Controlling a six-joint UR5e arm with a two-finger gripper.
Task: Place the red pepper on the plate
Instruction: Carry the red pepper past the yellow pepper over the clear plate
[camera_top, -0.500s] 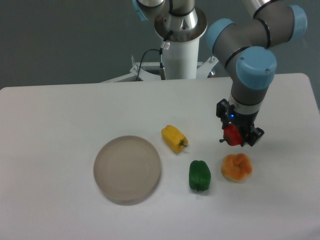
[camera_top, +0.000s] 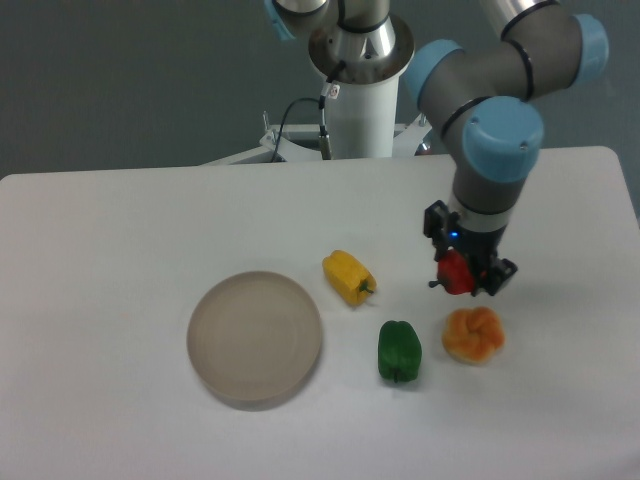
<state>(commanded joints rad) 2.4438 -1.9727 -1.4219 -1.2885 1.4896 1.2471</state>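
Observation:
The small glossy red pepper (camera_top: 455, 272) hangs above the table at the right, its dark stem poking out to the left. My gripper (camera_top: 462, 272) is shut on it, fingers on either side. The round greyish-beige plate (camera_top: 255, 338) lies flat at the left-centre of the table with nothing on it, well to the left of and lower in the view than the held pepper.
A yellow pepper (camera_top: 348, 277) lies between the plate and the gripper. A green pepper (camera_top: 399, 351) and an orange-brown bread roll (camera_top: 473, 335) sit just below the gripper. The robot's white base column (camera_top: 358, 100) stands at the table's back edge.
The gripper, with the red pepper in it, has shifted slightly to the left. Everything on the table has stayed put.

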